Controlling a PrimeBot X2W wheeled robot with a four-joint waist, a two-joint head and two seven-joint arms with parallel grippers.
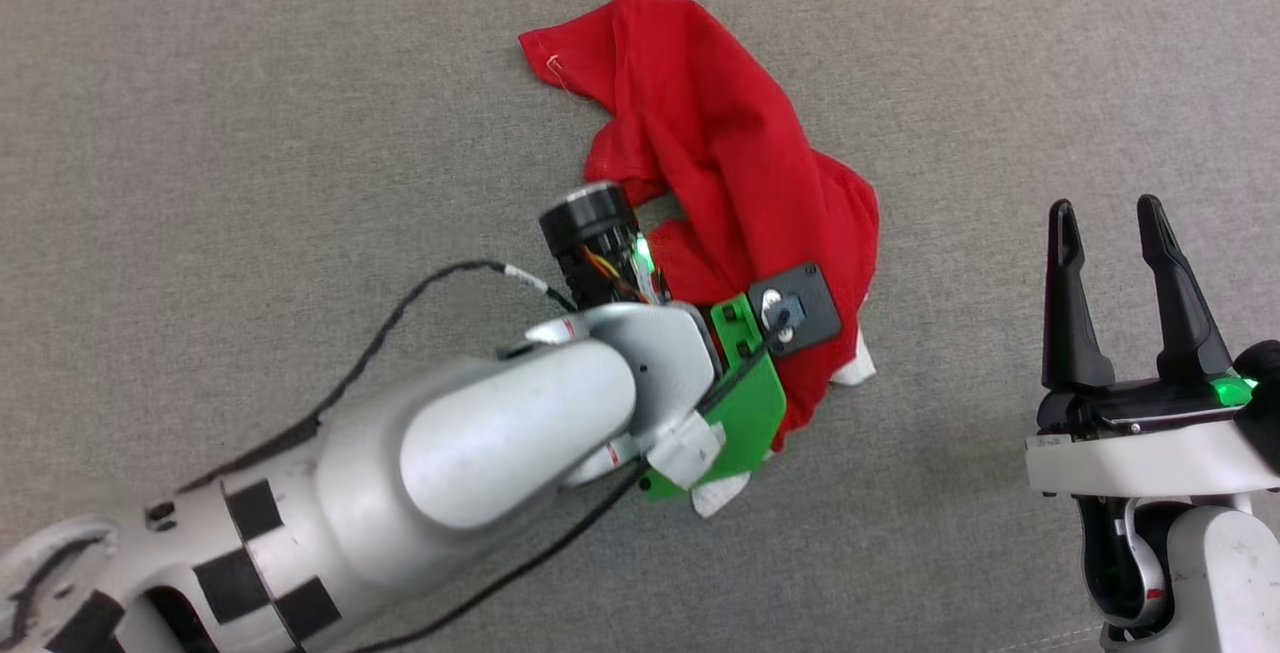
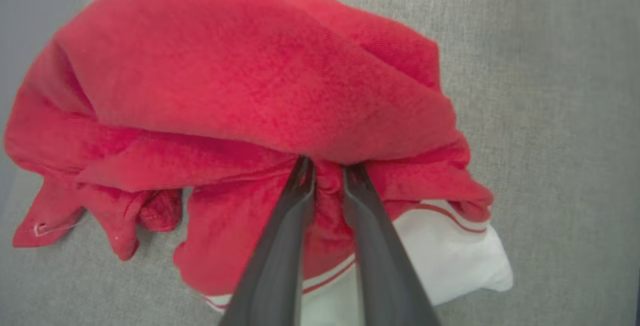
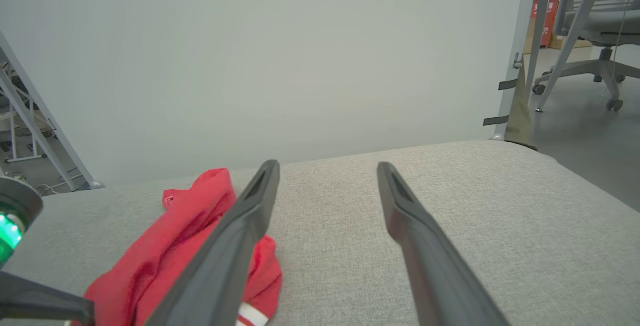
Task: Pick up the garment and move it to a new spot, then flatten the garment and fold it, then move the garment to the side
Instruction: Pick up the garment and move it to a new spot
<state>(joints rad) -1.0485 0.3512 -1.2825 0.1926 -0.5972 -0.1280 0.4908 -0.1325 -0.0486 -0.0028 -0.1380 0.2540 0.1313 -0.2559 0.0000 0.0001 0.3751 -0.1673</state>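
The garment lies crumpled in a red heap on the grey cushion, with white sleeve fabric poking out at its near edge; its lettering is hidden in the folds. In the left wrist view the red cloth bulges above a white striped sleeve, and my left gripper is shut on a pinch of red fabric. In the head view my left wrist covers those fingers. My right gripper stands open to the right of the heap, nothing between its fingers; the garment lies to its left.
The grey fabric surface spreads wide on all sides of the heap. Behind it stands a pale wall panel. An office chair and a metal frame stand on the floor beyond the cushion's edges.
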